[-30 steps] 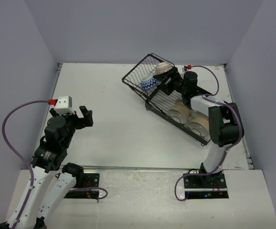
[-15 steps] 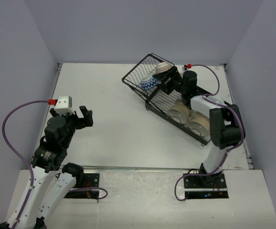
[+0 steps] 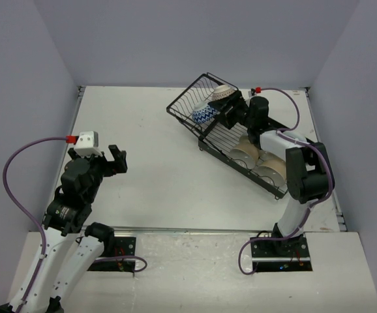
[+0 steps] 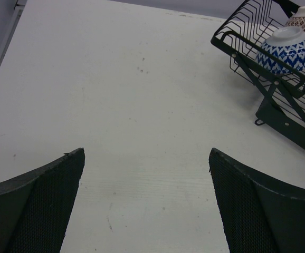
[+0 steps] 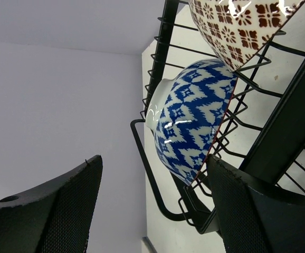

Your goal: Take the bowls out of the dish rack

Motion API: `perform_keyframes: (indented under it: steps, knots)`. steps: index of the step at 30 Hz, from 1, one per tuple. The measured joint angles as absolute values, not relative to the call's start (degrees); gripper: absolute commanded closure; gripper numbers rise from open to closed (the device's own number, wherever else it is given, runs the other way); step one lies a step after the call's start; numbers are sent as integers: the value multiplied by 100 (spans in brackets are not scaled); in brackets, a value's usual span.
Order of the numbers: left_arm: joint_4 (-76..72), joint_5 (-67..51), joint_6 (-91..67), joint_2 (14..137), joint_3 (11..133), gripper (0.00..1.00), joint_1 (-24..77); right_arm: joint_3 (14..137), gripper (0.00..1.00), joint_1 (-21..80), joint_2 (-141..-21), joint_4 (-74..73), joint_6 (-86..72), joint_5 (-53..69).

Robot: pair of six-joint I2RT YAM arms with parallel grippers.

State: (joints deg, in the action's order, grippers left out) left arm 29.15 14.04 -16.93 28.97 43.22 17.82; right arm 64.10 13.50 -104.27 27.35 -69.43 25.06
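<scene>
Dish rack (image 3: 187, 104) sits around 2 o'clock on the tabletop (image 3: 149, 130). Right claw (image 5: 152, 211) is open right at the blue zigzag bowl (image 5: 189, 121) in the rack's basket end, gripping nothing. Left claw (image 4: 147, 211) gapes wide and empty at 8 o'clock.

Right end effector (image 3: 227, 114) hangs beside blue zigzag bowl (image 3: 203, 116) in dish rack (image 3: 190, 96).
</scene>
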Motion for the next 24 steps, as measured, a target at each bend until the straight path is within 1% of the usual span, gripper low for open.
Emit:
perform_keyframes:
  steps: [24]
  knots:
    - [2912,1387,-1693,2886,4322,0,1815,6626,22,1463,-10678,2816,-7164,2508]
